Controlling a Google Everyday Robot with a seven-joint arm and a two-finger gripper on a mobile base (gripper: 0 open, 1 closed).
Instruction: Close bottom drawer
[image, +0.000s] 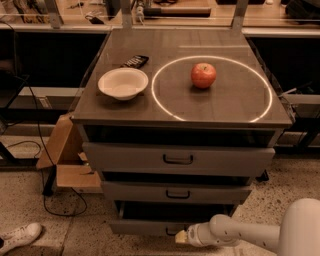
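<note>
The bottom drawer is the lowest and narrowest of three grey cabinet drawers. It stands partly pulled out, with a dark gap above its low front panel. Its small dark handle sits at the panel's centre. My gripper reaches in from the lower right on a white arm. Its tip rests against the drawer front, right at the handle.
Above are the middle drawer and the top drawer, both nearly shut. On the cabinet top lie a white bowl, a red apple and a dark remote. A cardboard box and cables sit on the floor to the left.
</note>
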